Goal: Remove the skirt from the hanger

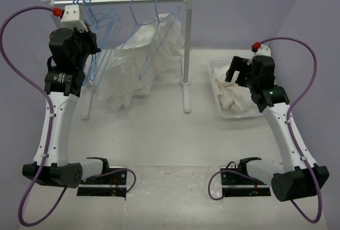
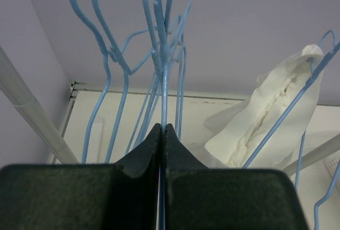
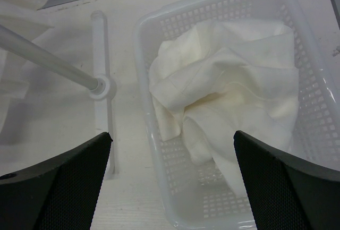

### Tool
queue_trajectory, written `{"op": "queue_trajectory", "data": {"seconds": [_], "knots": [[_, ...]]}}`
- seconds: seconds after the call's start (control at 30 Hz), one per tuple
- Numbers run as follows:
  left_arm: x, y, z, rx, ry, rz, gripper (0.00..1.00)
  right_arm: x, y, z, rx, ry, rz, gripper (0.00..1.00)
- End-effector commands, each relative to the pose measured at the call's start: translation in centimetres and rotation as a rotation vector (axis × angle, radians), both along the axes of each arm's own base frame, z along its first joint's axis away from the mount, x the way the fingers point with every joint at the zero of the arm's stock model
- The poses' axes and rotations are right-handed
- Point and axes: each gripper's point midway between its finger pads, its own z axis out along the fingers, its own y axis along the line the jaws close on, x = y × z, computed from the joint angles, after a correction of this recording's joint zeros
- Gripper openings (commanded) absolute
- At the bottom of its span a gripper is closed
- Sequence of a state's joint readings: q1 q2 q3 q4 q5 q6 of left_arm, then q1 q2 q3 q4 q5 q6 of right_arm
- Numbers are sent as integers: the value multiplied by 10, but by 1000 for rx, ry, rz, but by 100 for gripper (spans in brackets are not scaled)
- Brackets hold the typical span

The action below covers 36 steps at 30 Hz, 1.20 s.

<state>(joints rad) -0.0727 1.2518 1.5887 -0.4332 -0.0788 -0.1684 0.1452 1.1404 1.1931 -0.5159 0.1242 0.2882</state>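
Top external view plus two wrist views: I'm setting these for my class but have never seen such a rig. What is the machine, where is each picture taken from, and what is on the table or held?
This is a robot: two arms bolted at the near edge of the table, each ending in a two-finger gripper. The top view looks down from above and behind them. The other two come from cameras on the wrists, so the dark shapes at the bottom are fingers. On the table stands a clothes rack with blue wire hangers; the white skirt hangs on one. Beside it a clear plastic basket holds crumpled white cloth. The left gripper is shut on a blue hanger wire. The right gripper is open above the basket, holding nothing.
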Motion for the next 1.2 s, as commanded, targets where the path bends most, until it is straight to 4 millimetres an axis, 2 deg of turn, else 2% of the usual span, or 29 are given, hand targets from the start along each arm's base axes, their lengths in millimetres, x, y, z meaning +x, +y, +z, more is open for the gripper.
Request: {"op": "queue_trajectory", "data": {"seconds": [0.0, 0.2, 0.33, 0.67, 0.8, 0.93, 1.1, 1.17], "knots": [[2, 1, 30, 16, -116, -4, 0, 2, -5, 6, -26, -25, -19, 99], [8, -5, -3, 36, -40, -43, 0, 4, -6, 3, -33, -18, -23, 99], [2, -16, -2, 69, -83, -116, 0, 5, -6, 2, -34, -12, -23, 99], [-24, -15, 45, 81, -222, -119, 0, 5, -4, 2, -29, -13, -17, 99], [-29, -15, 58, 79, -252, -120, 0, 3, -4, 5, -27, -22, -16, 99], [-28, -15, 64, 81, -269, -122, 0, 2, -4, 6, -26, -25, -14, 99], [-31, -29, 72, 84, -300, -196, 0, 1, -4, 6, -25, -24, -13, 99], [-32, -36, 69, 86, -294, -237, 0, 1, -5, 7, -26, -26, -16, 99]]}}
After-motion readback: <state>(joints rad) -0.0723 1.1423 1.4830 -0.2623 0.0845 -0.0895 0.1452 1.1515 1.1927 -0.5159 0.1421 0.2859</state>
